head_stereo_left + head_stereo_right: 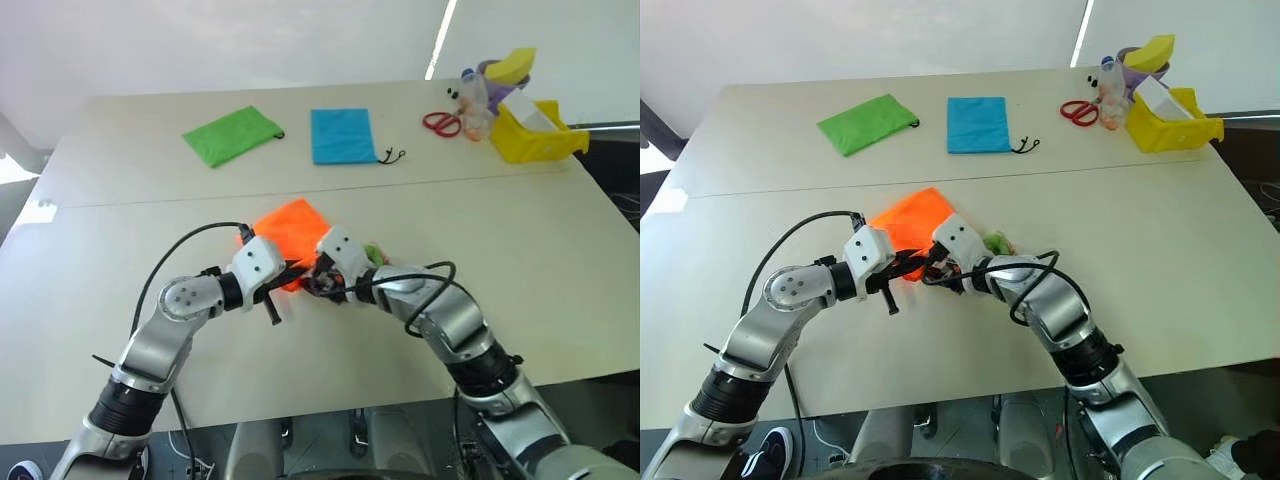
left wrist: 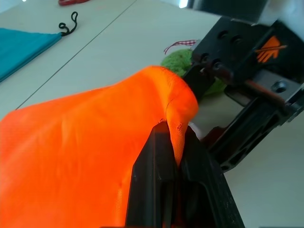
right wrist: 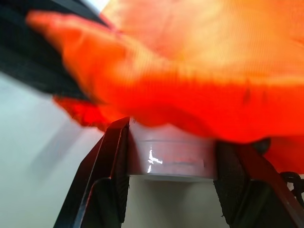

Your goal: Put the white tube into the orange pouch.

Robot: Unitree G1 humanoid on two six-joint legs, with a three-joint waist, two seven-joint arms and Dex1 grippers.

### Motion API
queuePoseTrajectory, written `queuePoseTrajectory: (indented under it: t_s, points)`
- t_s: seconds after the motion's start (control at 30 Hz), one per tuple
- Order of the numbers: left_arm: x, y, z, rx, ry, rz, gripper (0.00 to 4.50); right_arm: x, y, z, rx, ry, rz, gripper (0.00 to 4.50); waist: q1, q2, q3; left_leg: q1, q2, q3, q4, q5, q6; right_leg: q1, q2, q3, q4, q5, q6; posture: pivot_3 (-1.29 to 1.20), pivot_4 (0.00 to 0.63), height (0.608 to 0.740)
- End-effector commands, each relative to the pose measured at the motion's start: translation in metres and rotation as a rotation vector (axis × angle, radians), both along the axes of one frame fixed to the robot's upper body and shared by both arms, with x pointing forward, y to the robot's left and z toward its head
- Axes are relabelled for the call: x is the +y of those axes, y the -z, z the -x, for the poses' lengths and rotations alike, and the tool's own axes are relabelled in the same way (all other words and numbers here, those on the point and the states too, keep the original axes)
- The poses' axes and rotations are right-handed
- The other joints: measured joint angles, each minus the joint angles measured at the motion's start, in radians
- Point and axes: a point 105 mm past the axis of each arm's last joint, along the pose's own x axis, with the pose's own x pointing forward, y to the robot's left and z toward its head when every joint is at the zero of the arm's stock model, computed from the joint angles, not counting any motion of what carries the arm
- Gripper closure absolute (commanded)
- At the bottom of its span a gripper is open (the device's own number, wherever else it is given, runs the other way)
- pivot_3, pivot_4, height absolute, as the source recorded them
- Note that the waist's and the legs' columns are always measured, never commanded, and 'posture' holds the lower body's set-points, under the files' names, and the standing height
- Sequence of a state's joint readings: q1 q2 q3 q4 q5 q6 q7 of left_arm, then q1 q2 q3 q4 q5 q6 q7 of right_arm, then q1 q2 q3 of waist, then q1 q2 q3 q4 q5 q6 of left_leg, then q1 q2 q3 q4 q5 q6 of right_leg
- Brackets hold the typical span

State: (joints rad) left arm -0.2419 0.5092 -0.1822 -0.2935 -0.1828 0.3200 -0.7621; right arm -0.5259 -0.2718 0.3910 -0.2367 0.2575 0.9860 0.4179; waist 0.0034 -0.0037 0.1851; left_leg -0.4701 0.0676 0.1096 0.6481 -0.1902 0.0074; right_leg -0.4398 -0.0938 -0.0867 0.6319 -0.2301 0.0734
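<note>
The orange pouch (image 1: 290, 225) lies mid-table, its near edge lifted. My left gripper (image 2: 173, 137) is shut on that edge, pinching the orange fabric between its black fingers. From the right, my right gripper (image 3: 173, 142) meets it at the pouch's mouth, shut on the white tube (image 3: 171, 159), which spans the gap between its fingers. The tube's far end runs under the raised orange fabric (image 3: 190, 57) and is hidden there. In the head views both grippers sit together at the pouch's near corner (image 1: 925, 268).
A green pouch (image 1: 232, 135) and a blue pouch (image 1: 343, 135) lie at the back of the table. Red scissors (image 1: 441, 123), a bottle (image 1: 472, 100) and a yellow bin (image 1: 535, 135) stand at the back right. A small green fuzzy thing (image 1: 375, 255) lies beside my right gripper.
</note>
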Motion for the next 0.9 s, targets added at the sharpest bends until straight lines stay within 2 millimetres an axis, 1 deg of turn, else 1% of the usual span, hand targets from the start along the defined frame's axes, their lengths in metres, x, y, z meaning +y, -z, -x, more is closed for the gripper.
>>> queuePoseTrajectory:
  t_s: [0.03,0.13,0.23,0.33,0.4,0.53,0.6,0.73,0.87,0.9]
  points:
    - [-0.004,-0.008,0.003,-0.038,0.023,0.006,4.5,0.002,-0.01,-0.007,-0.033,0.027,-0.015,2.71,0.0,0.0,0.0,0.0,0.0,0.0,0.0,0.0,0.0,0.0,0.0,0.0,0.0,0.0,0.0,0.0,0.15,0.736]
    - [-0.004,-0.008,0.004,-0.031,0.024,0.005,4.5,0.001,-0.011,-0.01,-0.029,0.049,-0.021,2.71,-0.001,0.0,0.0,0.0,0.0,0.0,0.0,0.0,0.0,0.0,0.0,0.0,0.0,0.0,0.0,0.0,0.15,0.736]
    - [-0.003,-0.008,0.004,-0.029,0.018,0.001,4.5,-0.001,-0.024,-0.009,-0.036,0.055,-0.093,2.71,-0.001,0.0,0.0,0.0,0.0,0.0,0.0,0.0,0.0,0.0,0.0,0.0,0.0,0.0,0.0,0.0,0.15,0.736]
    - [-0.002,-0.008,0.004,-0.03,0.017,0.002,4.5,-0.003,-0.023,-0.009,-0.05,0.038,-0.074,2.71,0.001,0.0,0.0,0.0,0.0,0.0,0.0,0.0,0.0,0.0,0.0,0.0,0.0,0.0,0.0,0.0,0.15,0.736]
    - [-0.004,-0.008,0.005,-0.035,0.024,0.003,4.5,0.0,-0.023,-0.007,-0.049,0.023,-0.082,2.71,0.0,0.0,0.0,0.0,0.0,0.0,0.0,0.0,0.0,0.0,0.0,0.0,0.0,0.0,0.0,0.0,0.15,0.736]
    - [-0.005,-0.01,0.003,-0.041,0.021,0.008,4.5,0.011,-0.017,0.006,-0.019,-0.067,-0.08,2.71,-0.001,0.0,0.0,0.0,0.0,0.0,0.0,0.0,0.0,-0.001,0.0,0.0,0.0,0.0,0.0,0.0,0.15,0.736]
    - [-0.005,-0.01,0.003,-0.043,0.017,0.007,4.5,0.013,-0.014,0.011,-0.013,-0.09,-0.075,2.71,-0.001,0.0,0.0,0.0,0.0,0.0,-0.001,0.0,0.0,-0.001,0.0,0.0,0.0,0.0,0.0,0.0,0.15,0.736]
    - [-0.004,-0.009,0.003,-0.043,0.013,0.005,4.5,0.013,-0.014,0.006,-0.021,-0.076,-0.072,2.71,-0.005,0.0,0.0,0.0,0.0,0.0,0.0,0.0,0.0,0.0,0.0,0.0,0.0,0.0,0.0,0.0,0.15,0.736]
    - [-0.003,-0.006,0.003,-0.039,0.013,-0.005,4.5,0.016,-0.018,0.0,-0.032,-0.067,-0.092,2.71,-0.015,0.0,0.0,0.0,0.0,0.0,0.0,-0.001,-0.002,0.0,0.0,0.0,0.0,0.0,0.0,0.0,0.15,0.736]
    - [-0.003,-0.006,0.003,-0.037,0.012,-0.001,4.5,0.016,-0.018,0.0,-0.029,-0.069,-0.095,2.2,-0.016,0.0,0.0,0.0,0.0,0.0,0.0,-0.001,-0.002,0.0,0.0,0.0,0.0,0.0,0.0,0.0,0.15,0.736]
